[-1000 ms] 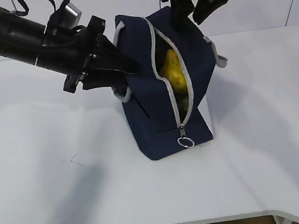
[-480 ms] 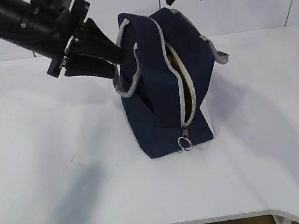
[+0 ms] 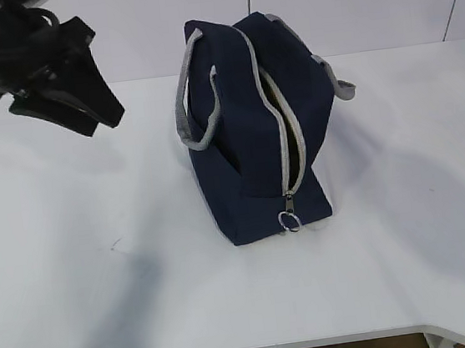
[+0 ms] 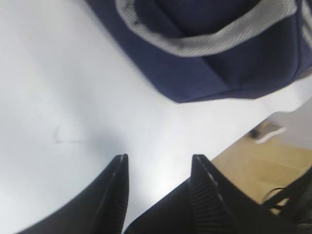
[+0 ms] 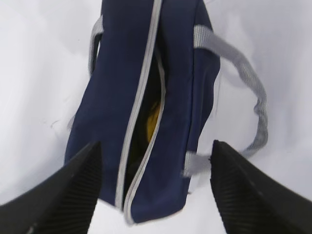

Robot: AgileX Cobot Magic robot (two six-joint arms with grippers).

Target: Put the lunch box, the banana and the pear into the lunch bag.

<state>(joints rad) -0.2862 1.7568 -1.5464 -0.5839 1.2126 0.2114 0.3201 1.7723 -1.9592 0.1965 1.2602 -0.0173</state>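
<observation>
We see the lunch bag (image 3: 248, 130) standing upright mid-counter (image 3: 75, 267), zipper partly open along the top. Through the slit in the right wrist view we catch sth yellow (image 5: 155, 117) inside, can't tell if banana or pear. Grey handles (image 3: 194, 90) droop on both sides. Left gripper (image 4: 157, 168) hovers off to the bag's left, fingers apart, empty. Right gripper (image 5: 153, 187) hangs above the bag, fingers wide, empty.
</observation>
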